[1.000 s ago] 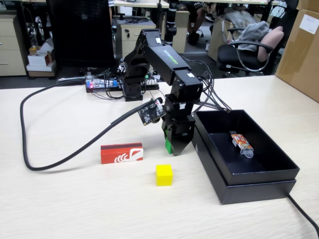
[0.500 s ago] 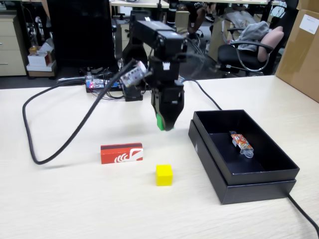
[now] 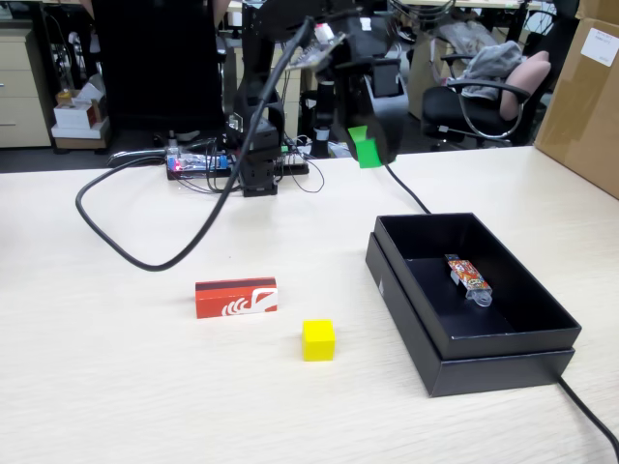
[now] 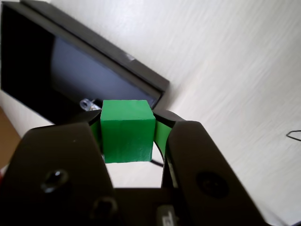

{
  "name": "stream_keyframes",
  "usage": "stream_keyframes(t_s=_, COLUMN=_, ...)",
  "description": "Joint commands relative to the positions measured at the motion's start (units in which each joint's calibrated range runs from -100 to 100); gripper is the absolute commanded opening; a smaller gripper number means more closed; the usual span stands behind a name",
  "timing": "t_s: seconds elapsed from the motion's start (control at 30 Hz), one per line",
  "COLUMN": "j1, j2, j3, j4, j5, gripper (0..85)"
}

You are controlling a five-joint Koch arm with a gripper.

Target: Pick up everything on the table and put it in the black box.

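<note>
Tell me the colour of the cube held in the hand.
Green cube; the wrist view shows it best.

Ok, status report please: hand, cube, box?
Hand shut on green cube, raised high behind the black box. Red pack and yellow cube on table. Path clear.

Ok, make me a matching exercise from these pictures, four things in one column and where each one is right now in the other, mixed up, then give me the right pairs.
Things:
1. green cube
2. yellow cube
3. red pack with white logo
4. orange patterned packet

Places:
A. lying inside the black box
B. held in the gripper, up in the air
C. on the table, left of the yellow cube in the fixed view
D. on the table, between the red pack and the box in the fixed view

Pairs: 1-B, 2-D, 3-C, 4-A
</note>
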Motion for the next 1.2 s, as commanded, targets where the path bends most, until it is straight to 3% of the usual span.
stream_keyframes(t_s=0.0, j1=0.7, j2=3.7, j3=7.4, j4=0.0, j5=-0.1, gripper=2.5)
stream_keyframes(t_s=0.33, j1=3.1, j2=21.5, j3=18.0, j4=0.4, j5=0.9, gripper=2.8)
stream_keyframes(t_s=0.9, j1=2.1, j2=21.5, j3=10.3, j4=0.4, j5=0.7, gripper=3.3)
stream_keyframes(t_s=0.97, j1=2.2, j2=21.6, j3=7.8, j4=0.5, j5=0.7, gripper=8.0)
stream_keyframes(t_s=1.17, j1=2.2, j2=21.7, j3=4.9, j4=2.9, j5=0.8, gripper=8.0)
